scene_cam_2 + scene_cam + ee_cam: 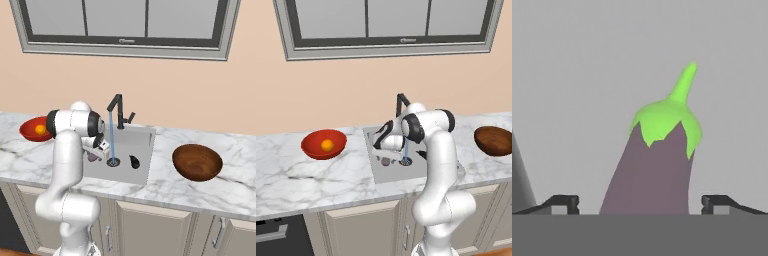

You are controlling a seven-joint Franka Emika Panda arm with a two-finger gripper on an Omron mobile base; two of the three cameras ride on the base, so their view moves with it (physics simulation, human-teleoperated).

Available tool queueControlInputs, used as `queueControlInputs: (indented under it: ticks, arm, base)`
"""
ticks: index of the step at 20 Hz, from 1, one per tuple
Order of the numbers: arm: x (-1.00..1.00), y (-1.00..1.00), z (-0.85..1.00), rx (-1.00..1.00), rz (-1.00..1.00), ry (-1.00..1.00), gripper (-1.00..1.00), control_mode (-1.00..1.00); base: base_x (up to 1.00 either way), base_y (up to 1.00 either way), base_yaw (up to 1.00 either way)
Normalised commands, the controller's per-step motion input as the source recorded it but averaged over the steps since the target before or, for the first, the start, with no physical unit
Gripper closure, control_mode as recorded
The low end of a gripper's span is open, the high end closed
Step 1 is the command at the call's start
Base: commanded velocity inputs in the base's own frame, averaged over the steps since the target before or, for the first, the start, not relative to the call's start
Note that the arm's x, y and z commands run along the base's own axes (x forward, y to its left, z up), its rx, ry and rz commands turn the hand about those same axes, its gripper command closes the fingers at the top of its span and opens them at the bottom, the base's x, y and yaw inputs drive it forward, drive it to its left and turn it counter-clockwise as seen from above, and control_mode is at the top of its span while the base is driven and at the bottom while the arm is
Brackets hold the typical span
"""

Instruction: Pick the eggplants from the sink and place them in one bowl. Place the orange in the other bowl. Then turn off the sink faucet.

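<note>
My gripper [641, 205] is open, low in the sink [387, 172]. The pale purple eggplant [657, 165] lies between its fingertips [562, 204], green stem pointing away, with a gap on each side. From the base the same eggplant [385, 161] shows just under the hand. The darker eggplant [134, 161] lies on the basin floor right of the drain. The orange [327, 145] sits in the red bowl [311, 140] on the left counter. On the right counter, the dark brown bowl [197, 162] holds nothing. Water runs from the black faucet [118, 111].
The water stream [111, 140] falls onto the drain just right of my hand. The sink's left wall [519, 175] rises close beside the left finger. A window spans the wall above the marble counter [286, 175].
</note>
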Motion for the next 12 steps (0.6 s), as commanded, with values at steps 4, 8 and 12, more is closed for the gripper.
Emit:
queueControlInputs:
  ticks: [4, 8, 12]
  arm:
    - [0.00, -0.05, -0.33, -0.03, -0.01, 0.00, 1.00, -1.00]
    - [-0.44, -0.46, 0.18, -0.01, -0.01, -0.18, 1.00, -1.00]
    - [-0.85, -0.50, 0.94, 0.00, 0.00, -0.31, 1.00, -1.00]
  base:
    - [0.00, 0.00, 0.00]
    - [0.00, 0.00, 0.00]
    - [0.00, 0.00, 0.00]
